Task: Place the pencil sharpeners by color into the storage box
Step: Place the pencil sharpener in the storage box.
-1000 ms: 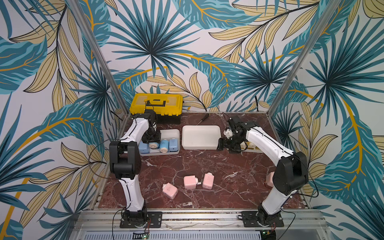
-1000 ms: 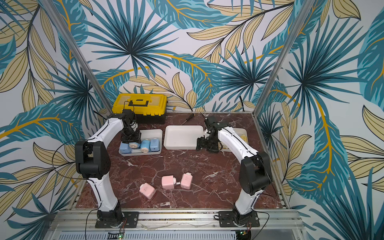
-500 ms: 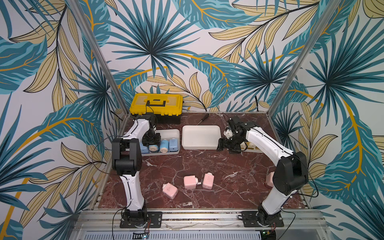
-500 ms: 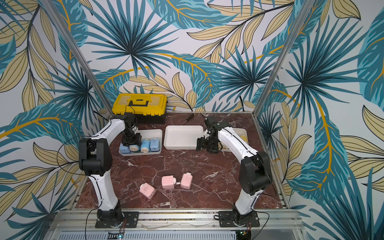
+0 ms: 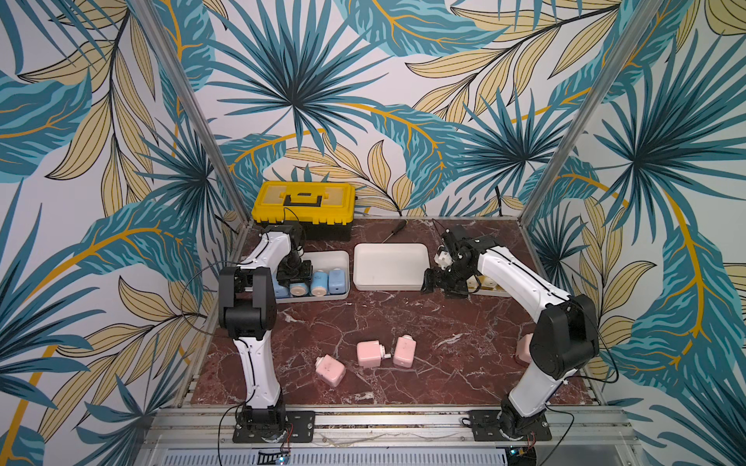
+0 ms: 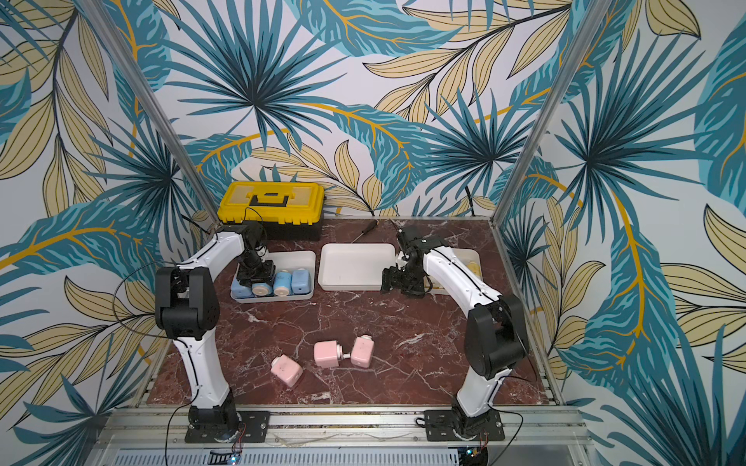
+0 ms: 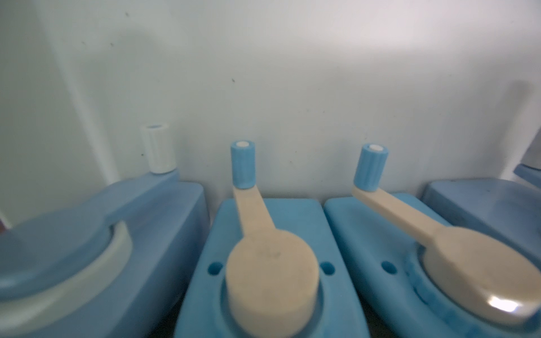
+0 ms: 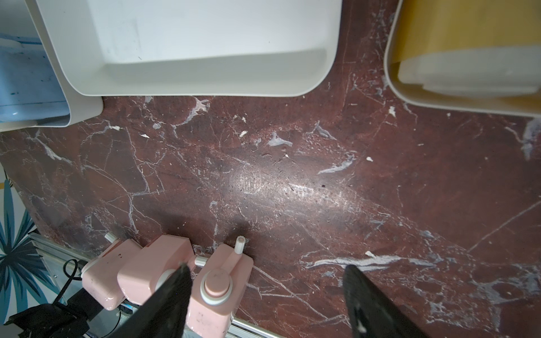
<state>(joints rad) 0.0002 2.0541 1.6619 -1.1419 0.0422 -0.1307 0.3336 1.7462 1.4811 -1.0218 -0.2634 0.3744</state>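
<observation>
Four blue sharpeners (image 5: 319, 282), three trays (image 5: 390, 266)

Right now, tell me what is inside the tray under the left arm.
The left tray holds four blue sharpeners in a row. The left tool grips one of them, covering part of two; the floor beneath is hidden.

White arm links, black joints, cables

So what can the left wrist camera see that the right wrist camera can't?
Only the left wrist view shows the blue sharpeners' crank handles close up, lined against the white bin wall. Only the right wrist view shows the pink sharpeners, the empty white bin, a yellow sharpener and the open right claw. Both show blue sharpeners.
</observation>
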